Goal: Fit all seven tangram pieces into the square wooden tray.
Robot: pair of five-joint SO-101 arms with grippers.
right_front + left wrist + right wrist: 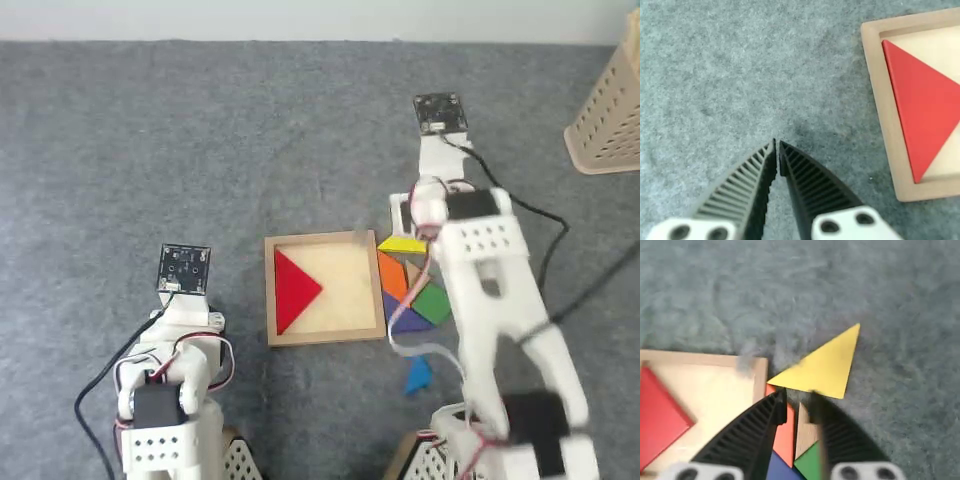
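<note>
The square wooden tray (325, 338) lies mid-table with a red triangle (293, 288) in its left half; both also appear in the left wrist view, tray (875, 80) and red triangle (925, 110). Right of the tray lie a yellow triangle (402, 244), an orange piece (392, 275), a green piece (432, 300) and a purple piece (405, 320); a small blue triangle (418, 375) lies nearer. My right gripper (796, 399) hovers narrowly open over the orange piece (785, 432) and a tan piece (805, 430), at the yellow triangle's (822, 365) edge. My left gripper (777, 147) is shut over bare carpet left of the tray.
A beige perforated basket (610, 100) stands at the far right edge. Black cables (555, 235) trail from the right arm. Grey carpet (150, 130) covers the table, open at the back and left.
</note>
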